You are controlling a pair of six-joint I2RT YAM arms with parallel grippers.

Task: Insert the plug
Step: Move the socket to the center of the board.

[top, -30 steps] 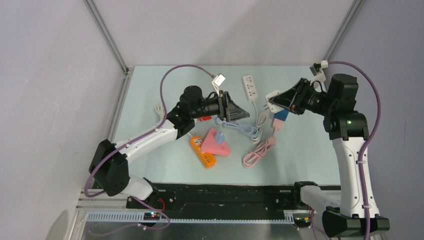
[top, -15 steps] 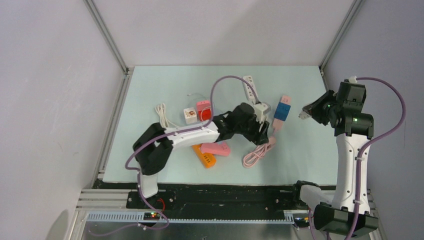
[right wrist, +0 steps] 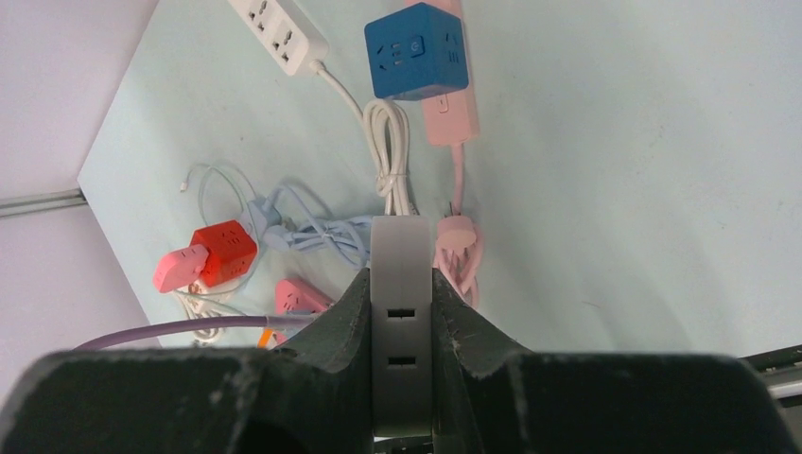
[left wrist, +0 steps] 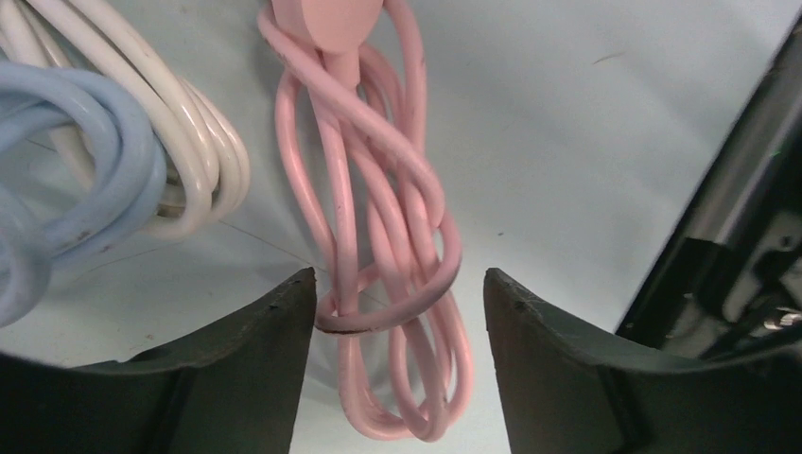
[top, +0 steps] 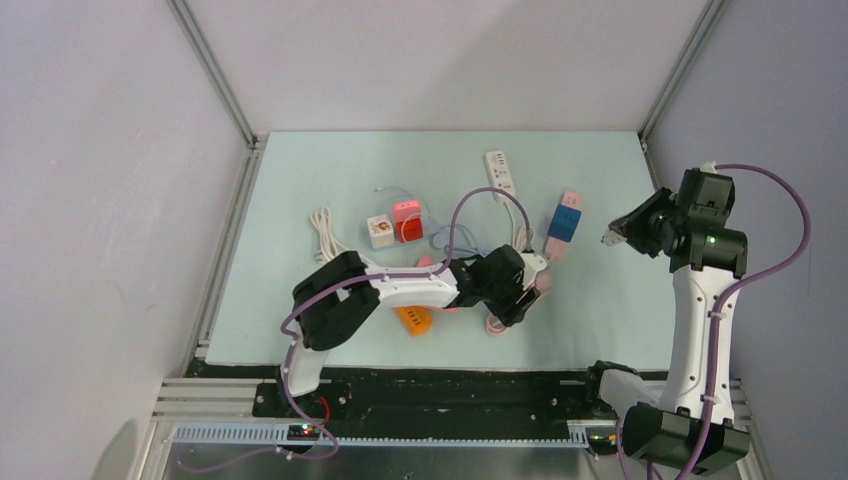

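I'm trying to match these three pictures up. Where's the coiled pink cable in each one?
Top external: the pink cable lies low centre, partly under the left gripper.
Left wrist: centre, between that gripper's open jaws.
Right wrist: just right of centre.
Shared landmark: the white cable coil beside it.

Pink cord [left wrist: 388, 236], coiled, lies on the tabletop [left wrist: 586, 142] between my spread left jaws. A white two-slot adapter [right wrist: 401, 312] is pinched in my right jaws.
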